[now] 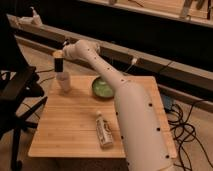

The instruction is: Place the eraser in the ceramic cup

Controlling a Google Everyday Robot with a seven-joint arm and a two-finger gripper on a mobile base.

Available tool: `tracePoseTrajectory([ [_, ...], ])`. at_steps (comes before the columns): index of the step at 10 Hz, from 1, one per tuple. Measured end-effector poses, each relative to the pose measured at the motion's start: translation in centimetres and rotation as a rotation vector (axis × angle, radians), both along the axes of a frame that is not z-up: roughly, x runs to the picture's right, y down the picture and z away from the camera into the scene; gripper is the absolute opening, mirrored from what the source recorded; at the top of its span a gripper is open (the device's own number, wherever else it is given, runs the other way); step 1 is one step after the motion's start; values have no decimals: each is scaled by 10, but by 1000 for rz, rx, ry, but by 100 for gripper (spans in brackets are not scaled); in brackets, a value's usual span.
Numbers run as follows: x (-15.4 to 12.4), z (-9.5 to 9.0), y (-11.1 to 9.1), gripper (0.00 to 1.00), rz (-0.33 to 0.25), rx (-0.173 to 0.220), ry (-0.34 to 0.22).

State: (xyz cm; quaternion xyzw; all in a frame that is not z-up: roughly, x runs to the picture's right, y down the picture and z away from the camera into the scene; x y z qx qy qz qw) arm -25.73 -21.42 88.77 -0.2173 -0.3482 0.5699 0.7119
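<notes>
My gripper (59, 65) is at the far left corner of the wooden table (75, 125), pointing more sideways than down at the end of the long white arm (125, 105). It hangs directly above a white ceramic cup (63, 81) that stands upright on the table, with its fingers well above the cup's rim. The eraser cannot be made out apart from the dark end of the gripper.
A green bowl (102, 88) sits at the back middle of the table. A small white bottle (104, 131) lies near the front, beside the arm. A black office chair (17, 95) stands at the table's left. Cables (187, 127) lie on the floor to the right.
</notes>
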Motion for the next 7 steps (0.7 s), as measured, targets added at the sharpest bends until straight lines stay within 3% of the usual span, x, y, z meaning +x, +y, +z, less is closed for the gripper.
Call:
tracePoseTrajectory([
  [3, 4, 5, 5, 80, -2, 13, 30],
  [4, 5, 6, 8, 75, 4, 10, 48],
  [7, -12, -4, -5, 45, 8, 2, 24],
])
